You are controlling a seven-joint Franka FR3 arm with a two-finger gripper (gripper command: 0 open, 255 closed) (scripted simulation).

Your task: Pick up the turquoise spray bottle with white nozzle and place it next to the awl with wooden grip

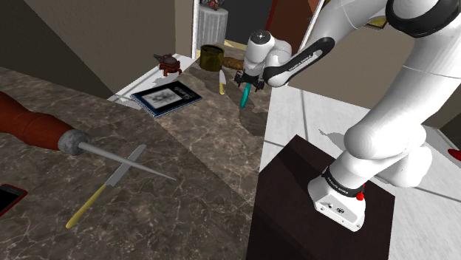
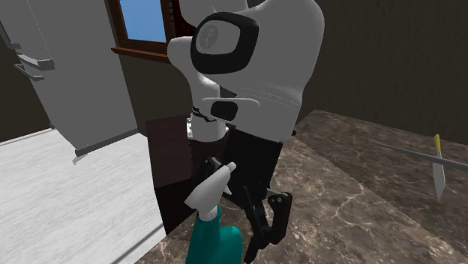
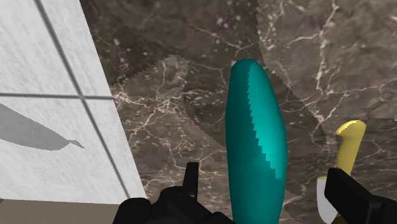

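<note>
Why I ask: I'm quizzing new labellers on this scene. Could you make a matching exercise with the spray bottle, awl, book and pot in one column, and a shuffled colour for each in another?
Things:
1. spray bottle
2. awl
3. book
4. pot

Colours:
a. dark olive
b. turquoise
c. reddish-brown handle, grey shaft
d. dark blue cover with a grey picture

Pairs: 1-b, 2-c, 3-d, 4-a.

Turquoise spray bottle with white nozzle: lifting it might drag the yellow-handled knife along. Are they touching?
Apart. The wrist view shows a strip of dark marble countertop between the turquoise spray bottle and the yellow-handled knife.
</note>
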